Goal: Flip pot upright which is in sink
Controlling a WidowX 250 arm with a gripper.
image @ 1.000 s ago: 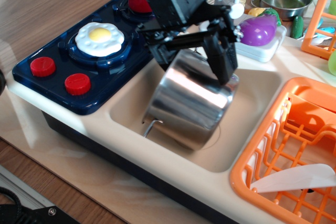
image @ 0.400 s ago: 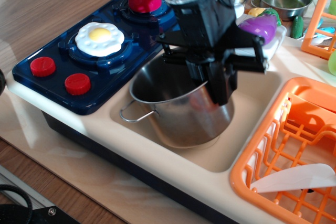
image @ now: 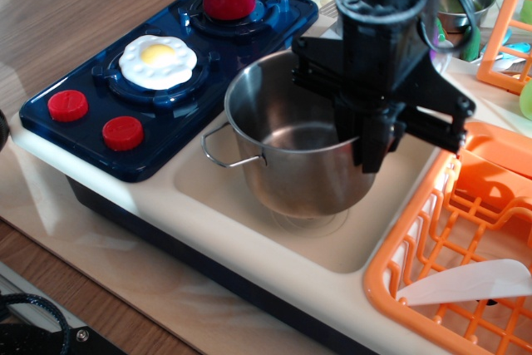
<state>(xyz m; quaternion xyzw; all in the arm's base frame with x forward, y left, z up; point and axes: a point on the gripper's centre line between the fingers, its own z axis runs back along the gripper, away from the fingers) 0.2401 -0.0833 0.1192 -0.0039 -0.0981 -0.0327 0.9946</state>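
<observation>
1. The pot [image: 287,155] is standing inside the sink [image: 208,184], with its base on the sink floor.
2. The gripper [image: 371,140] is reaching down over the pot's right rim, its black fingers [image: 374,145] straddling the wall there.
3. The gripper is pinching that rim, one finger inside and one outside.
4. The pot's mouth is facing up, so its axis is running nearly vertical.
5. One wire handle [image: 223,149] is sticking out left, toward the blue stove [image: 108,143].
6. The orange rack [image: 465,230] is sitting just right of the sink.
</observation>
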